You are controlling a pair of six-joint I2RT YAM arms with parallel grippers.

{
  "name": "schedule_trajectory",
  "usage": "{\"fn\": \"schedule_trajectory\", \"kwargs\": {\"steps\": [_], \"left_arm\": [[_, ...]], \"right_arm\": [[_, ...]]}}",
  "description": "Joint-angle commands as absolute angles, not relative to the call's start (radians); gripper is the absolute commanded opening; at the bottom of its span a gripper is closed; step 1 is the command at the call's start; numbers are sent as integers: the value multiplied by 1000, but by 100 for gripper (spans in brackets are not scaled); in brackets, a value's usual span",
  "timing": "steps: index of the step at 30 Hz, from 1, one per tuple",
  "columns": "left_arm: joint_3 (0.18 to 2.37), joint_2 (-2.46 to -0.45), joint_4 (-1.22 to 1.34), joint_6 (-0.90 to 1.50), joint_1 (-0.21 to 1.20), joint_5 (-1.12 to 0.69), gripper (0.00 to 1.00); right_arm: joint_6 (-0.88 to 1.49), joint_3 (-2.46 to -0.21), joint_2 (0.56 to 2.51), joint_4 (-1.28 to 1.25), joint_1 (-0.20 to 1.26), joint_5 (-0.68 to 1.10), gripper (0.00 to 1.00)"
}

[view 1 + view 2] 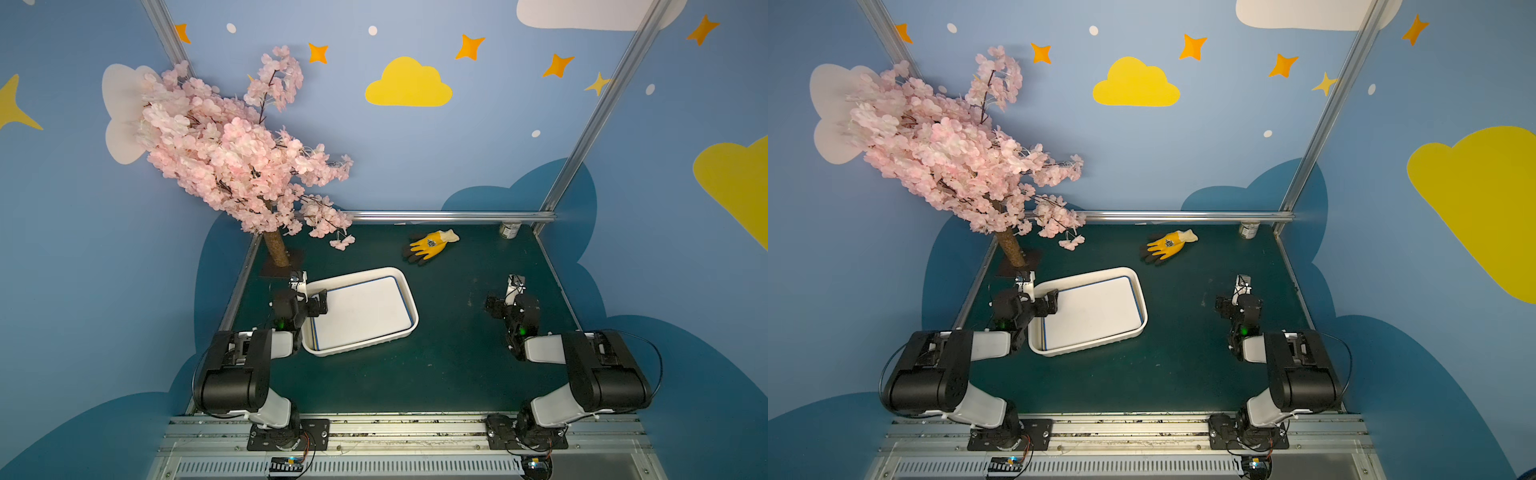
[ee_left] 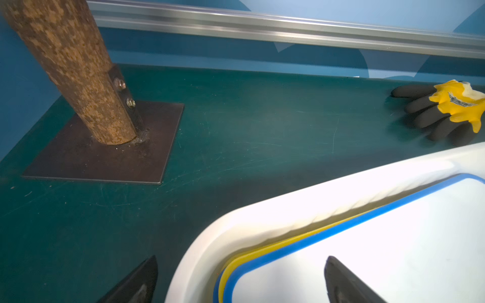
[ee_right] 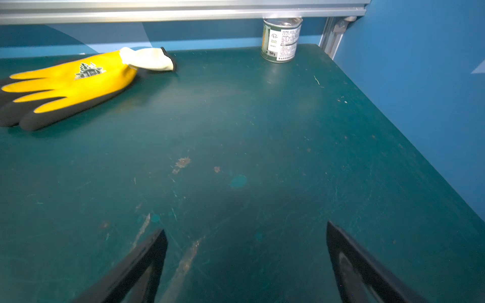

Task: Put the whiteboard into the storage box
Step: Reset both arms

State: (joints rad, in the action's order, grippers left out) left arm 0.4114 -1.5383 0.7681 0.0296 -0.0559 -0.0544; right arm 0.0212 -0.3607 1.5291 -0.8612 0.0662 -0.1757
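The storage box (image 1: pixel 409 293) (image 1: pixel 1100 348) is a shallow white tray left of the table's middle. A blue-edged whiteboard (image 1: pixel 361 311) (image 1: pixel 1094 311) lies flat inside it. The left wrist view shows this whiteboard (image 2: pixel 380 249) on top of a yellow-edged board (image 2: pixel 262 253) and another blue edge beneath. My left gripper (image 1: pixel 305 304) (image 1: pixel 1032 307) (image 2: pixel 241 280) is open and straddles the box's left rim (image 2: pixel 210 251), one finger outside over the table, one above the whiteboard, holding nothing. My right gripper (image 1: pixel 512 307) (image 1: pixel 1239 309) (image 3: pixel 245 262) is open over bare table at the right, empty.
A yellow and black glove (image 1: pixel 430 245) (image 1: pixel 1167 246) (image 2: pixel 451 110) (image 3: pixel 70 84) lies behind the box. A small can (image 1: pixel 510 230) (image 3: pixel 280 39) stands in the back right corner. A pink blossom tree (image 1: pixel 232 153) rises from a plate (image 2: pixel 105 157) at the back left.
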Motion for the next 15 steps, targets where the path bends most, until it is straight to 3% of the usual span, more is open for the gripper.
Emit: {"fn": "schedule_trajectory", "kwargs": {"steps": [1, 15], "left_arm": [[415, -1546, 793, 21, -55, -67, 100], [415, -1547, 793, 23, -55, -67, 99]], "right_arm": [[16, -383, 1531, -869, 59, -136, 95], [17, -392, 1532, -851, 60, -135, 96]]}}
